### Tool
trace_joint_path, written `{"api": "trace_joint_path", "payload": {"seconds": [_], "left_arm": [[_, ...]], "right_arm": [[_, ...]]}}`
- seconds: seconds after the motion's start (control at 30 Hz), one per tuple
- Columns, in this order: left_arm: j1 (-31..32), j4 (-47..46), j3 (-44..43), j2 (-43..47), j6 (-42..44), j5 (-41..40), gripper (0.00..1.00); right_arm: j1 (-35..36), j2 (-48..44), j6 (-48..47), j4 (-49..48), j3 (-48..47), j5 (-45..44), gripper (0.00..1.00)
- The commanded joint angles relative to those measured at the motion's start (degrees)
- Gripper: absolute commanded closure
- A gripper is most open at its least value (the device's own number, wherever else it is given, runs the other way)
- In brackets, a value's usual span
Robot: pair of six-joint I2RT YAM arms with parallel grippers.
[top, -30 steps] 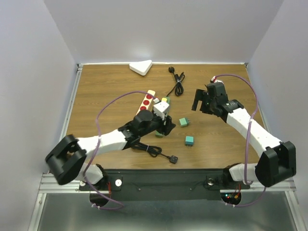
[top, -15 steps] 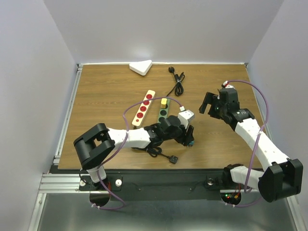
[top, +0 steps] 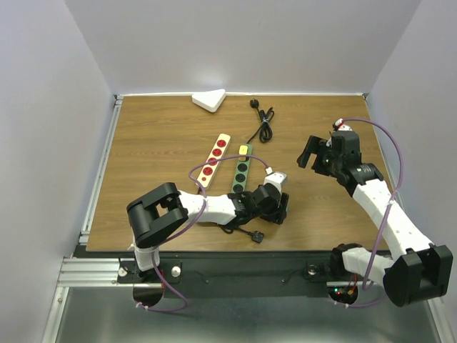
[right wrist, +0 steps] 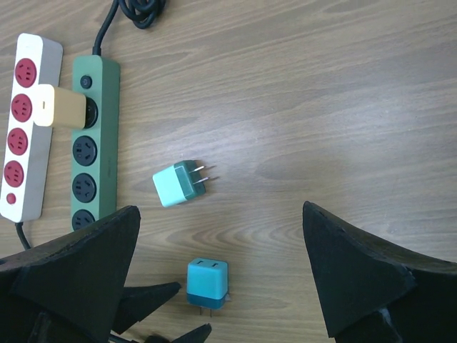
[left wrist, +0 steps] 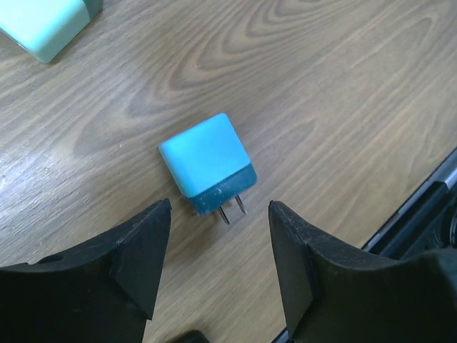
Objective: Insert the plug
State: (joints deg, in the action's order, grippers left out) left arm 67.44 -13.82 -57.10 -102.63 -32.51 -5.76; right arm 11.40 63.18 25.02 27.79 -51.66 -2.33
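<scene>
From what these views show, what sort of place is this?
Probably a robotics test cell: robot arms bolted at a wooden table, plain white walls boxing it in, a green power strip and blue plug laid out.

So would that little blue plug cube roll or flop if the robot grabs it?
Probably neither: the blue plug cube looks rigid with flat sides, lying on one, so it should slide rather than roll. Its smooth faces may be slippery.

Wooden table bears green strip, white strip, blue plug, mint plug.
</scene>
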Motion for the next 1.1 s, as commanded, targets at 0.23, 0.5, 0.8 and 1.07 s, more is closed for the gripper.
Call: {"api": "trace_joint_path", "payload": {"seconds": [0.23,0.5,0.8,1.07], "left_arm": [[1.7,1.9,-2.2,-1.4,-3.2,-2.0,0.32],[2.7,2.4,-3.3,-2.7,-3.3,-1.8,0.37],[3.0,3.6,-5.2,-4.3,-4.1,-2.5,0.42],[2.9,5.7,-7.6,-5.6,-4.2,-6.0,0.36]], "right_arm": [[-1.1,-1.7,-1.4,-2.4,0.2,1.9,0.0],[-1.4,-2.1,-1.7,-2.5,0.2,2.1,0.0],[-1.7,-2.4,-2.6,-2.5,0.5,2.1,0.0],[-2.1,-2.0,-3.7,-2.6,0.1,4.8,0.0]]}}
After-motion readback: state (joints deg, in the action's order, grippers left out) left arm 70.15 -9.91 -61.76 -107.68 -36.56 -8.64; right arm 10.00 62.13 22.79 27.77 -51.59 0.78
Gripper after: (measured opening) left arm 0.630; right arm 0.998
